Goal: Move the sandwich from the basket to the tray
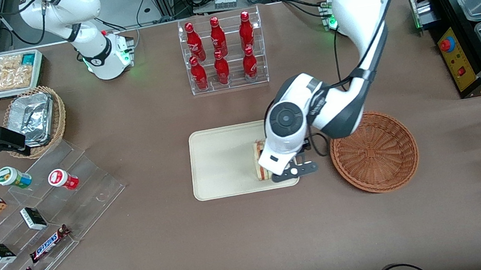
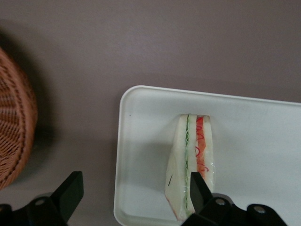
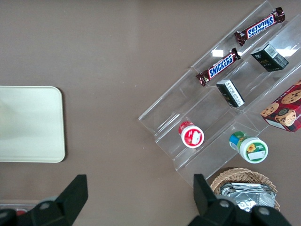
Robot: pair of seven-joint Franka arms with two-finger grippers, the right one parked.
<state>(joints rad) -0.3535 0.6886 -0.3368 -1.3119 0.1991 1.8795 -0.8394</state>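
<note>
The sandwich (image 1: pixel 261 160) (image 2: pixel 193 157) stands on its edge on the cream tray (image 1: pixel 220 161) (image 2: pixel 141 141), near the tray's end that faces the basket. Its green and red filling shows along the cut edge. My left gripper (image 1: pixel 280 167) (image 2: pixel 134 193) hovers well above that end of the tray, open with its jaws wide apart. One fingertip (image 2: pixel 197 186) is over the sandwich's filling edge and the other fingertip (image 2: pixel 70 188) is over the bare table between tray and basket. The reddish-brown basket (image 1: pixel 374 151) (image 2: pixel 11 136) lies beside the tray, with nothing in it.
A clear rack of red bottles (image 1: pixel 223 52) stands farther from the front camera than the tray. A stepped acrylic stand (image 1: pixel 40 215) with snacks and a tan basket of foil trays (image 1: pixel 36 119) lie toward the parked arm's end. A black appliance (image 1: pixel 476 36) sits at the working arm's end.
</note>
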